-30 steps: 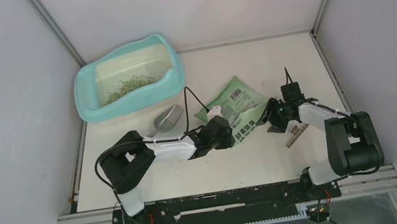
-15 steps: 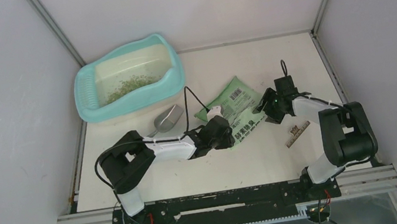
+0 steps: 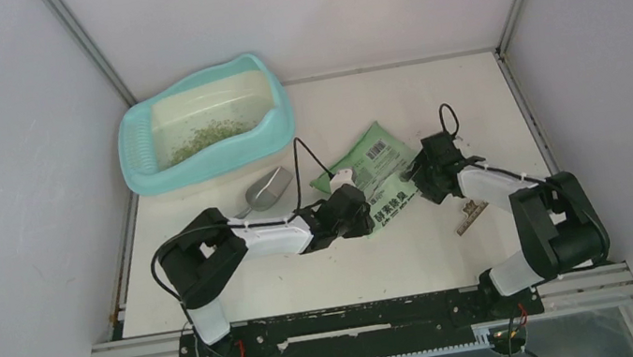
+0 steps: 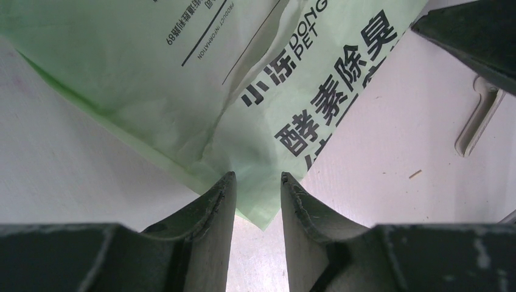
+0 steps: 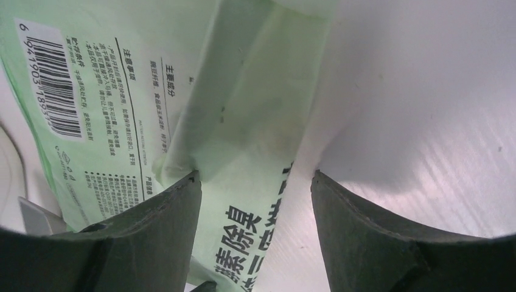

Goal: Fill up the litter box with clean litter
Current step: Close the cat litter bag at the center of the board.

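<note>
Tabletop is white and walled on three sides. Litter box sits at its far left corner, with a turquoise rim, cream inside and a slotted ledge at its left end. Green printed bag lies flat near the middle, well apart from the box. Left claw is low at the bag's near corner, jaws parted by a narrow gap with the corner's tip showing between them, not closed on it. Right claw stands wide open at the bag's right edge, one finger over a fold, the other over bare tabletop. Grey scoop rests between box and bag. Litter, a thin patch of green-beige granules, lies inside the box
</note>
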Tool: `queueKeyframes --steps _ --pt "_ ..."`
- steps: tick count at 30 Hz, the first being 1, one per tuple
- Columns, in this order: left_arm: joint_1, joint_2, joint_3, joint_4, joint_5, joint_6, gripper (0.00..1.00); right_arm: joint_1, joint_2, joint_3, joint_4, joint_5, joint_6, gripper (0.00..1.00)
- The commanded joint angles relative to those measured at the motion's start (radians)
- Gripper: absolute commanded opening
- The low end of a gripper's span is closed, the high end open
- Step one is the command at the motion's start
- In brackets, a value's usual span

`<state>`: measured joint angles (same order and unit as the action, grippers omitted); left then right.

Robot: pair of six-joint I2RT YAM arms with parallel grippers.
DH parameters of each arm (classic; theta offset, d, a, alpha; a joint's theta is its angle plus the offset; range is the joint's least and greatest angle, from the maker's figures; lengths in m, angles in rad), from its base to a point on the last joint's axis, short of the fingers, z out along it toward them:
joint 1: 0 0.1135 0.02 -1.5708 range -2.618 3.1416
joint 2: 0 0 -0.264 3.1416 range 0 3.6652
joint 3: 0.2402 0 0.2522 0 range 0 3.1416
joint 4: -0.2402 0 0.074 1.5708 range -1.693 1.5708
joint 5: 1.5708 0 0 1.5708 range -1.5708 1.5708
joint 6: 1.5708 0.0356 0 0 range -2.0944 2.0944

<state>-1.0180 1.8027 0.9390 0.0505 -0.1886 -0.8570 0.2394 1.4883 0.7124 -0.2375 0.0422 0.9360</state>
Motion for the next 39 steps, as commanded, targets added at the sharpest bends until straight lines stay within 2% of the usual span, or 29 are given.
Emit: queueKeyframes --steps 1,5,9,14,17,21,24,27,32,35,39 --pt "0.013 0.039 -0.017 -0.193 -0.016 0.028 0.39 0.071 -0.023 -0.086 -0.012 0.063 0.178 0.75" --pt "0.014 0.022 -0.028 -0.193 -0.014 0.029 0.39 0.144 0.034 -0.158 0.107 0.067 0.311 0.76" --pt "0.013 0.0 -0.041 -0.189 -0.014 0.028 0.39 0.164 0.097 -0.252 0.312 0.049 0.394 0.77" --pt "0.015 -0.009 -0.043 -0.188 -0.013 0.033 0.39 0.203 0.145 -0.367 0.55 0.056 0.452 0.76" --pt "0.017 -0.005 -0.043 -0.189 -0.016 0.033 0.39 0.243 0.187 -0.392 0.635 0.078 0.471 0.74" --pt "0.026 -0.013 -0.061 -0.179 -0.011 0.034 0.39 0.279 0.251 -0.389 0.705 0.081 0.468 0.68" --pt "0.034 -0.026 -0.068 -0.182 -0.009 0.038 0.39 0.281 0.289 -0.386 0.744 0.064 0.462 0.54" --pt "0.038 -0.067 -0.081 -0.205 -0.018 0.042 0.39 0.285 0.245 -0.381 0.7 0.075 0.424 0.43" --pt "0.052 -0.212 -0.103 -0.277 -0.041 0.056 0.4 0.29 0.018 -0.322 0.475 0.136 0.292 0.36" --pt "0.055 -0.313 -0.106 -0.333 -0.062 0.063 0.4 0.271 -0.107 -0.205 0.275 0.162 0.146 0.3" --pt "0.06 -0.445 -0.105 -0.397 -0.078 0.066 0.41 0.185 -0.149 0.007 0.006 0.073 -0.048 0.16"
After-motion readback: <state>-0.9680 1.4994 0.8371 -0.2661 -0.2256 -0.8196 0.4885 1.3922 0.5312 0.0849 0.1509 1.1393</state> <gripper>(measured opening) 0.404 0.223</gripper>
